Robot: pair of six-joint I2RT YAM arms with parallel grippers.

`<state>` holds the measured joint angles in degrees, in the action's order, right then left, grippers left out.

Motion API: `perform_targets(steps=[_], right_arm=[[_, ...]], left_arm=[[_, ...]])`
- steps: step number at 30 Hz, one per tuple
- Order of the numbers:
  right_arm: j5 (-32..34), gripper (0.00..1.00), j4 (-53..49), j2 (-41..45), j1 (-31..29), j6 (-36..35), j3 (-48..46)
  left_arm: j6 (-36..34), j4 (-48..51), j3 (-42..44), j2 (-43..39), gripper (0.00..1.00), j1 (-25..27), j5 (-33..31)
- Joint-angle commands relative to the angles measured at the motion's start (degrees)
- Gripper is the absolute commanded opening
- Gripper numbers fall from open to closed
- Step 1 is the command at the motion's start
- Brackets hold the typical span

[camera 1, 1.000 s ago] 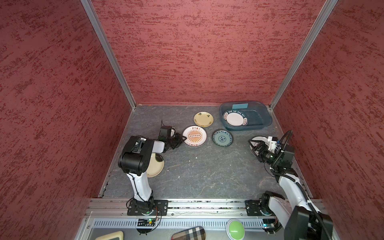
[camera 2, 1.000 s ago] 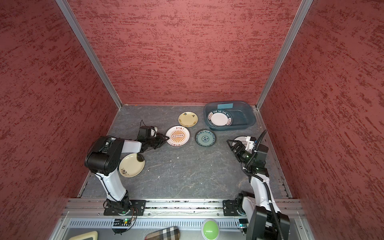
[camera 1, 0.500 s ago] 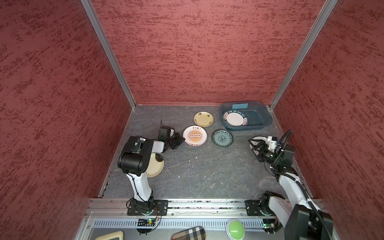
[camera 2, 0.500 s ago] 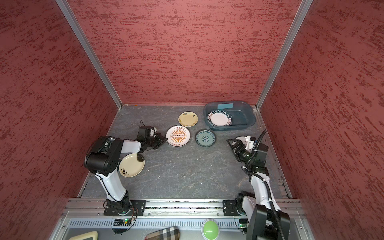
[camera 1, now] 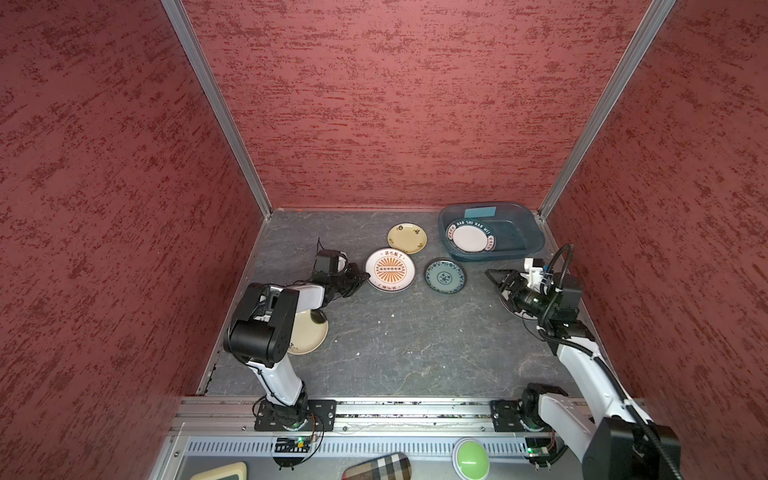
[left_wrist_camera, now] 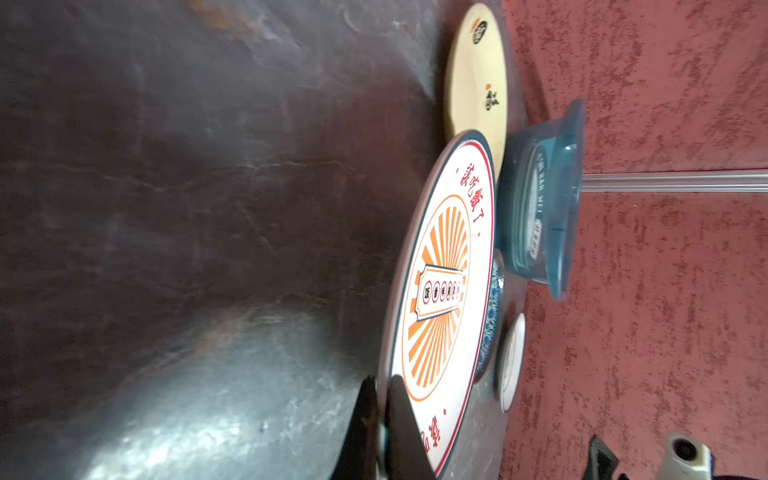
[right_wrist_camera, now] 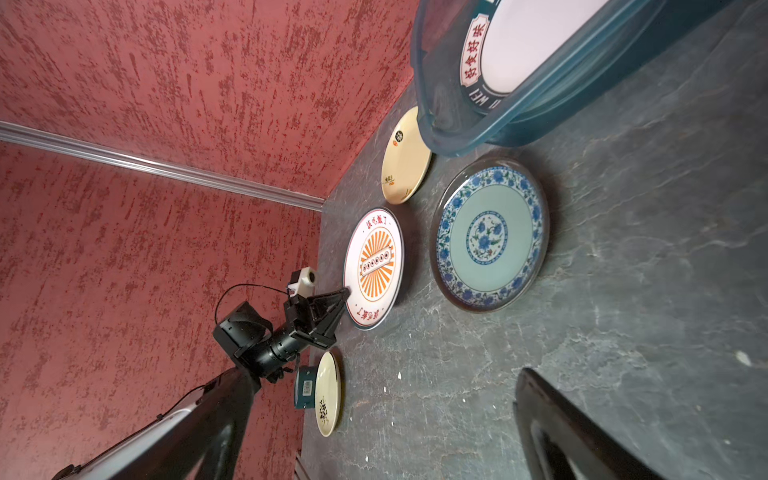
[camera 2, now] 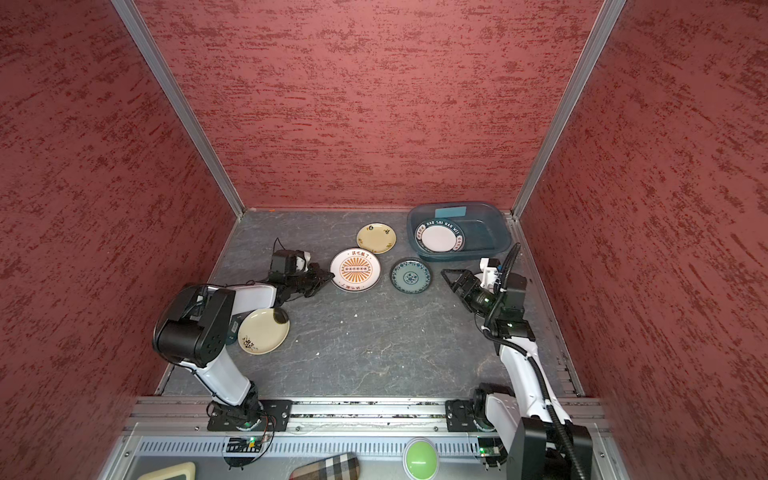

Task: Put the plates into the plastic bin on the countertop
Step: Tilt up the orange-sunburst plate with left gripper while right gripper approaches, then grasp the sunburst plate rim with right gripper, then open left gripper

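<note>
Now, sunburst plate (camera 1: 390, 270): not in the plastic bin (camera 1: 519, 252); it is held just above the countertop (camera 1: 415, 340), off to the bin's left and a bit nearer to me.
Left gripper (left_wrist_camera: 380, 384): I have it pinched tight on the sunburst plate's rim, on the side far from the bin, with one finger on each face of the rim.
White plate (camera 1: 469, 237): lies flat inside the bin at its left end; its dark rim has letters on it.
Teal plate (camera 1: 444, 276): flat on the countertop, just outside the bin's near left corner, between the bin and the sunburst plate.
Yellow plate (camera 1: 407, 238): beside the bin's left end, not touching it.
Cream plate (camera 1: 309, 332): the farthest from the bin, partly under my left arm.
Right gripper (camera 1: 496, 282): near the bin's front side, wide apart, holding nothing, tips pointing at the teal plate.
</note>
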<state>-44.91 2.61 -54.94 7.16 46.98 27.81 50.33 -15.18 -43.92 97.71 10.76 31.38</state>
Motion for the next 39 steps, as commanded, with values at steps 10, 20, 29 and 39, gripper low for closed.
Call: perform_targets(steps=[10,20,29,39], right_arm=[[5.4,0.86,11.2,-8.4,-12.1,5.1,5.1],[7.4,0.62,14.6,-14.5,-17.6,5.3,7.2],[10.3,0.4,14.6,-16.1,-18.4,3.9,7.7],[10.2,0.15,13.4,-20.4,-19.3,3.3,10.2]], left_arm=[[5.0,-3.0,-1.1,-11.2,0.0,6.1,3.4],[3.2,-0.5,-4.9,-11.7,0.0,13.6,2.5],[0.8,2.6,-5.1,-13.6,0.0,15.6,1.5],[-2.2,5.1,-6.3,-12.9,0.0,15.9,2.5]])
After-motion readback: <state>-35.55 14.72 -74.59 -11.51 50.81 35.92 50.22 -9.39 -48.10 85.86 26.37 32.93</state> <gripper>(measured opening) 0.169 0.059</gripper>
